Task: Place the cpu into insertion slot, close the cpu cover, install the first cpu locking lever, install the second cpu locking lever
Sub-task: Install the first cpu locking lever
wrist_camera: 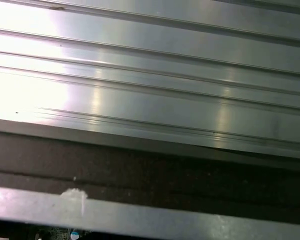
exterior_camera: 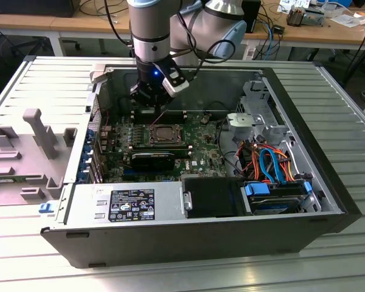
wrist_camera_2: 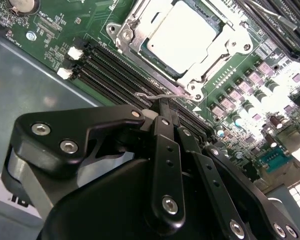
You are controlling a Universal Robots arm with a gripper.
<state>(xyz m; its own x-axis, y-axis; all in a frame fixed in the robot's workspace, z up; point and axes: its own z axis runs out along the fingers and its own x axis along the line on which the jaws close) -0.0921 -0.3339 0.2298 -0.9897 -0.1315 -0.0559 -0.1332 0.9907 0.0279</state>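
Inside an open computer case on a ribbed metal table, the robot arm's gripper hangs over the green motherboard, just beside the insertion slot. Its black fingers are pressed together, pinching the end of a thin wire locking lever. The cpu lies seated in the slot with the silver cpu cover closed around it. Long black memory slots run between the socket and the gripper.
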